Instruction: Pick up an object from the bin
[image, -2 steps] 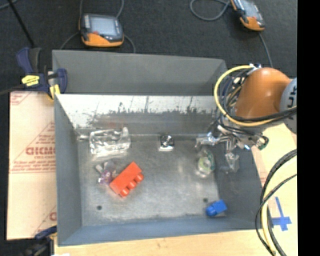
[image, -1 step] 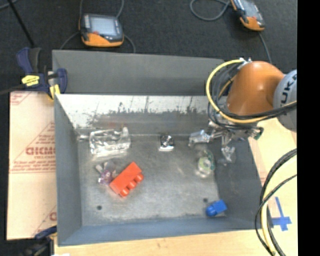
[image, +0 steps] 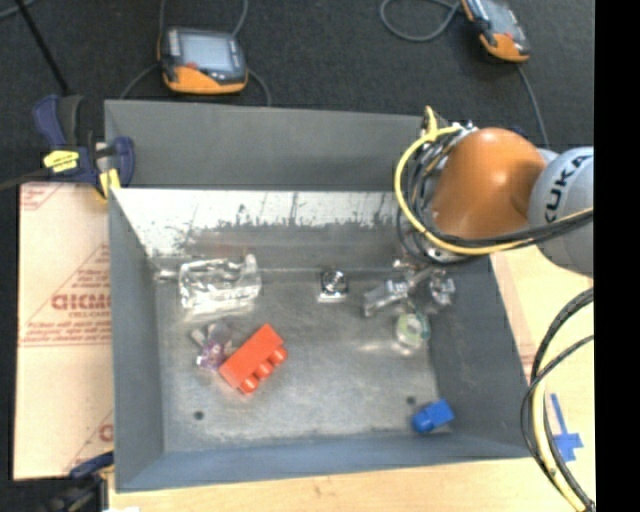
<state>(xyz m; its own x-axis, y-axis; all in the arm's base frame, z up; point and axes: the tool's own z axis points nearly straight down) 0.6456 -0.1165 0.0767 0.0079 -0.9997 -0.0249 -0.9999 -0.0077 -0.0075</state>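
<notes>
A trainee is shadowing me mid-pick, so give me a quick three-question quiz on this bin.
1. True or false: the red toy brick lies in the left half of the bin.
2. What colour is the small block near the view's lower right corner of the bin?
3. Which lies nearest the claw? A) red toy brick B) pale clear round piece C) small block

Key: 1 true; 2 blue; 3 B.

Arm (image: 565, 195) in from the right, orange-capped wrist (image: 480, 185) pointed downward, yellow cables (image: 401, 190) looped beside it.
</notes>
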